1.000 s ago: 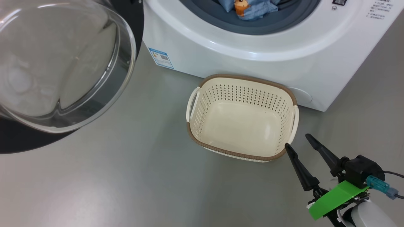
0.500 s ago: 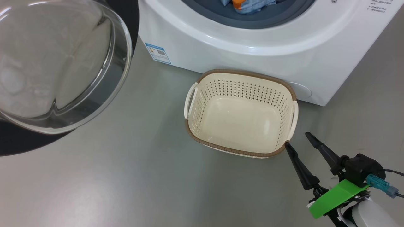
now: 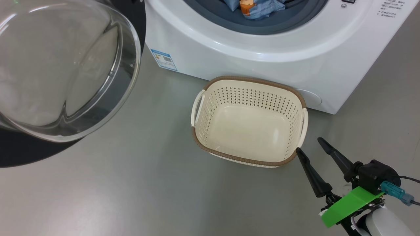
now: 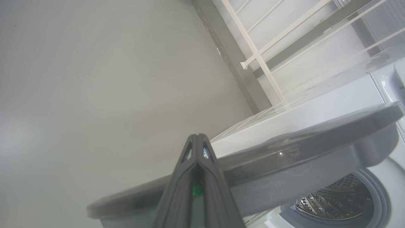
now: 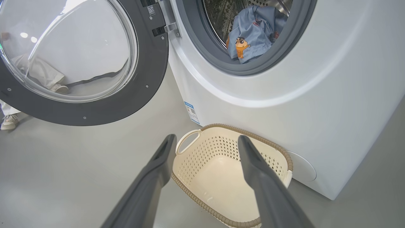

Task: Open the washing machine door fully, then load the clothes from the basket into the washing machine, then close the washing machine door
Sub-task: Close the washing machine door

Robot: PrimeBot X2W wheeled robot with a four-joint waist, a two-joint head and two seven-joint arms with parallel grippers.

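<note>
At the far left, the large round washing machine door, glossy black rim around a bulging clear glass bowl, stands swung wide open over the grey floor. In the left wrist view, the left gripper has its two dark fingers pressed together with nothing between them. They lie in front of the door's outer edge; whether they touch it cannot be told. In the right wrist view a person's foot in a pale shoe shows on the floor beyond the door.

To the right stands the big white front-loading washing machine, a small blue label at its lower left corner. The light blue clothes with orange cartoon prints lie inside the steel drum, against the grey rubber gasket.

Just in front of the machine sits the small cream-white perforated plastic basket with a brown woven-look rim, its smooth floor in plain sight. Near its right corner hovers the right gripper, its long dark fingers spread apart, holding nothing.
</note>
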